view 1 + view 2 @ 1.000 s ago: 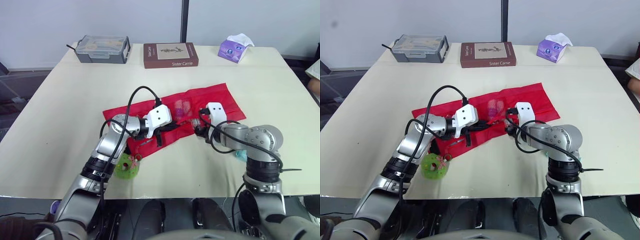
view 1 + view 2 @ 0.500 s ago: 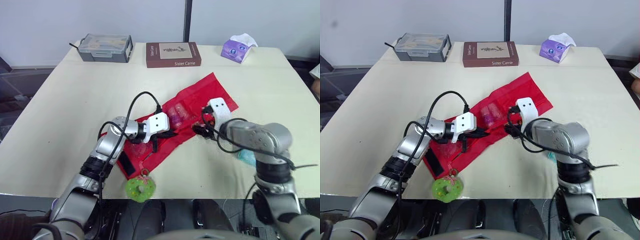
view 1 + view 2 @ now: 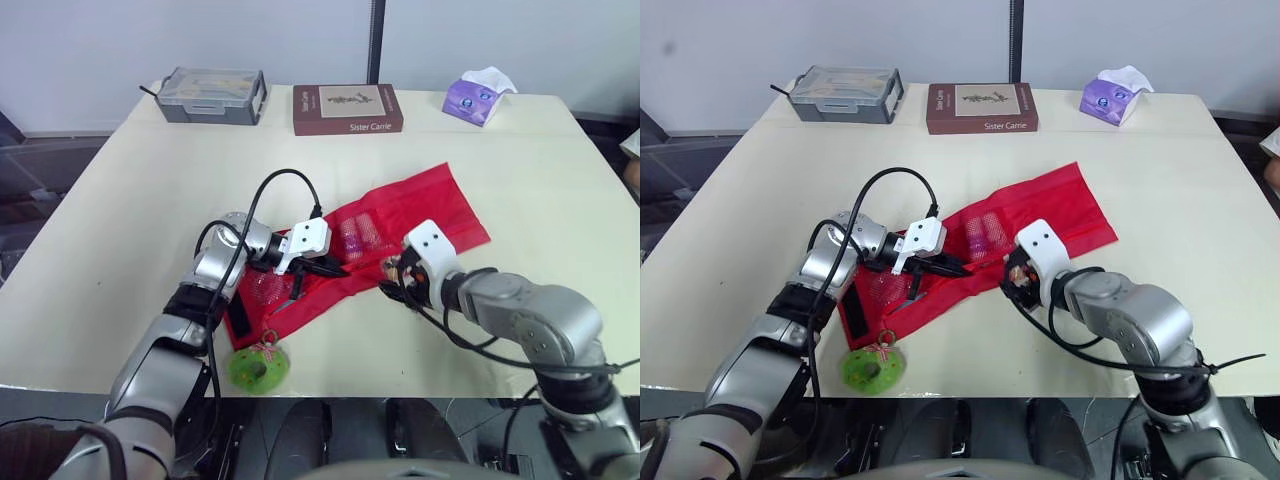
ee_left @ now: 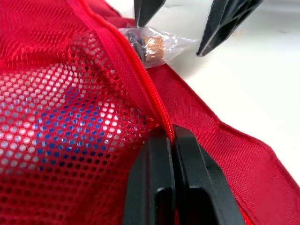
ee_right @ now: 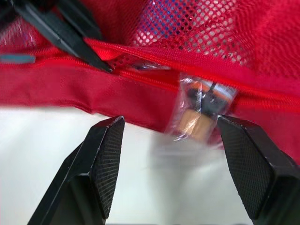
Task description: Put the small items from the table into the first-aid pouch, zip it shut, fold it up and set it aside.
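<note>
Red mesh first-aid pouch [image 3: 420, 205] looks limp, left pincer [image 4: 172, 133] clamped on its zipper edge [image 4: 152, 105]; right pincer [image 5: 169, 123] gapes around light, slippery plastic-wrapped item [image 5: 197, 115], best pinched mid-body.

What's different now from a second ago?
The left gripper, shut on the pouch, dragged its left end toward the robot, slanting it; the green ring slid toward the table edge. The right gripper remains at the pouch's near edge. Box, book and tissues stayed put.

Red mesh pouch [image 3: 440, 205], green ring [image 3: 258, 365], purple tissue pk [image 3: 475, 98], brown bk [image 3: 347, 108]
</note>
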